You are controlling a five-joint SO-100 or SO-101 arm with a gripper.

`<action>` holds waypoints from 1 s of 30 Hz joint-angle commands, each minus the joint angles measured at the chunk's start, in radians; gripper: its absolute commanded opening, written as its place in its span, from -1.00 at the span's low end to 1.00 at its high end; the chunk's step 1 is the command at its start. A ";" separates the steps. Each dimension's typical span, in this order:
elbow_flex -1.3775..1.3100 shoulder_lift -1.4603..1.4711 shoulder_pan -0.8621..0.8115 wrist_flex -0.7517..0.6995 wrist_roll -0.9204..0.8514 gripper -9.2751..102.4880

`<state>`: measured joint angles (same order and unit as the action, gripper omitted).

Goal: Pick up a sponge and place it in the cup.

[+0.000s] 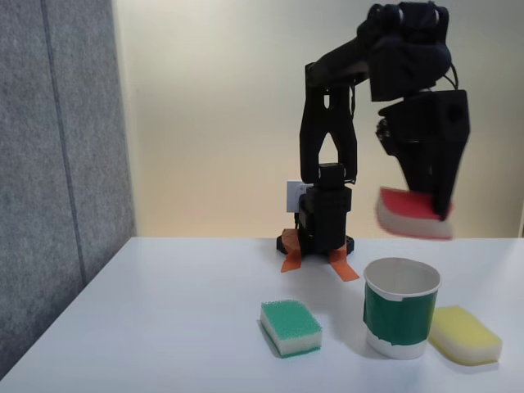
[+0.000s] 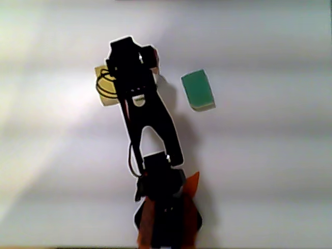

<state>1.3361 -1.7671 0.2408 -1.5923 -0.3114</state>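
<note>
- In the fixed view the gripper (image 1: pixel 426 209) hangs in the air, its fingers closed on the sponge (image 1: pixel 412 214), red layer up, slightly tilted.
- The sponge is clear of the table (image 1: pixel 164 311), above the cup (image 1: pixel 400 318) and a little toward the far edge.
- The cup stands upright near the table's front edge, between a green-topped sponge (image 1: pixel 291 327) and a yellow sponge (image 1: pixel 464 334).
- In the other view the arm (image 2: pixel 140 104) hides the cup.
</note>
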 commanded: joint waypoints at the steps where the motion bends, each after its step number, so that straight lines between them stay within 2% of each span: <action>1: -0.026 -0.020 0.002 0.003 -0.015 -0.84; 21: 0.046 -0.026 -0.018 0.058 -0.020 -0.84; 30: 0.087 -0.043 -0.011 0.110 0.009 -0.66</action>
<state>1.4189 -1.7671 0.2286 -1.4910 -0.3007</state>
